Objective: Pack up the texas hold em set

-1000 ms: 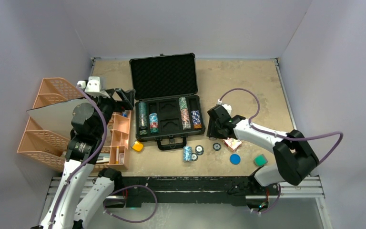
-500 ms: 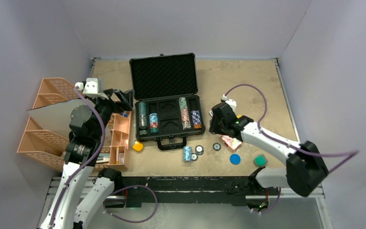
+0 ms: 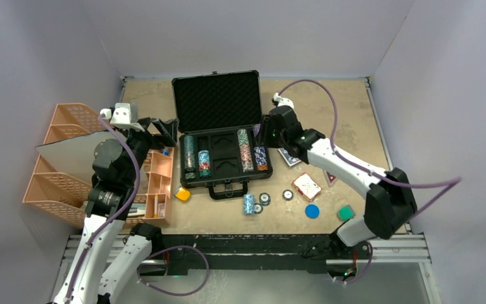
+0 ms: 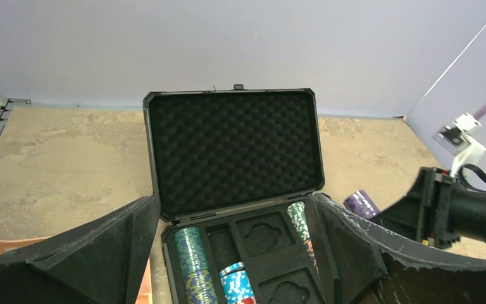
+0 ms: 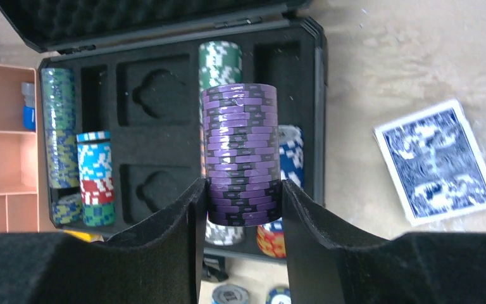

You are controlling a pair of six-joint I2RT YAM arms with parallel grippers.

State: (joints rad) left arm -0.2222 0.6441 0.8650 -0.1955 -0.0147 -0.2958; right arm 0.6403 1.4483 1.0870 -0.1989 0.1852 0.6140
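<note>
briefcase (image 3: 216,101), decks (image 3: 289,156), chips (image 3: 249,204) on tan table (image 3: 329,114)

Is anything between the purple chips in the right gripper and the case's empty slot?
Nothing visible. The purple poker chip stack in the right gripper hangs above the black foam-lined briefcase; the rightmost slot's far end lies bare.

Setting: robotics lab, a closed test cell.

- Walls (image 3: 266,31): plain pale lilac panels on three sides, bare and unmarked.
- Table (image 3: 329,107): a tan, scuffed board filling the floor of the cell.
- Robot arms: two, white and black, the left arm (image 3: 109,166) and the right arm (image 3: 345,171), mounted side by side on a black bar (image 3: 247,244) at the near edge.
- Cable (image 3: 304,81): purple, looping loose over the right arm.
- Props: peach plastic baskets (image 3: 60,187) to the left and an open poker case (image 3: 218,101) in the middle, laid out like trial pieces rather than household clutter.
</note>
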